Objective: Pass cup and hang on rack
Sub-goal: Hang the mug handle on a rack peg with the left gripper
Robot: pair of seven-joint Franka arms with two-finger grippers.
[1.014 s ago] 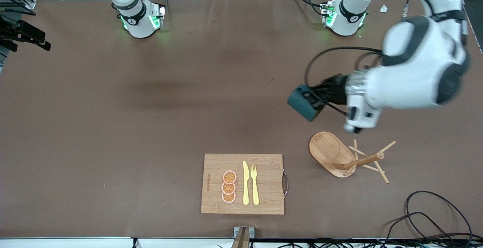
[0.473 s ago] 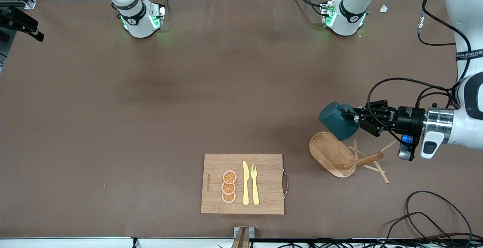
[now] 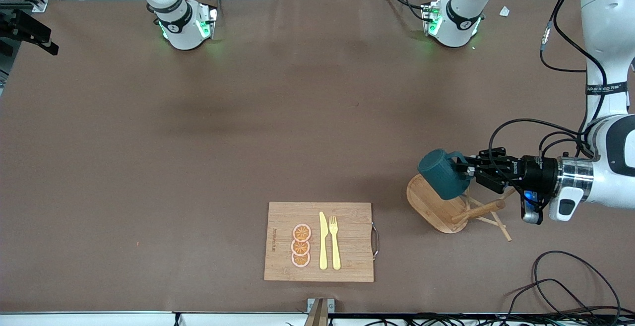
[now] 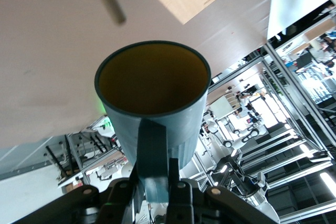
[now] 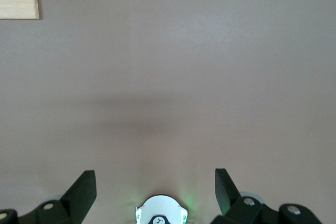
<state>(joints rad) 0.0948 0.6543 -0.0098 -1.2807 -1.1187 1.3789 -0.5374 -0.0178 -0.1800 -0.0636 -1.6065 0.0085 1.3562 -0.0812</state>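
Observation:
The dark teal ribbed cup (image 3: 443, 173) hangs in the air on its side, over the edge of the rack's oval base. My left gripper (image 3: 467, 169) is shut on its loop handle (image 4: 153, 153), reaching in level from the left arm's end of the table. In the left wrist view the cup (image 4: 153, 109) shows its mustard-yellow inside, with a black finger (image 4: 178, 182) on each side of the handle. The wooden rack (image 3: 432, 205) stands beneath, its post (image 3: 477, 211) and thin pegs just below the gripper. My right gripper (image 5: 155, 184) is open with nothing in it, high over bare table.
A bamboo cutting board (image 3: 347, 239) with orange slices (image 3: 300, 246), a yellow knife (image 3: 323, 240) and a fork (image 3: 335, 241) lies near the table's front edge. Black cables (image 3: 570, 286) coil by the front corner at the left arm's end.
The left arm has swung the cup toward the rack and turned level. In the last half second the cup came down a little over the rack's base. The right gripper stayed open.

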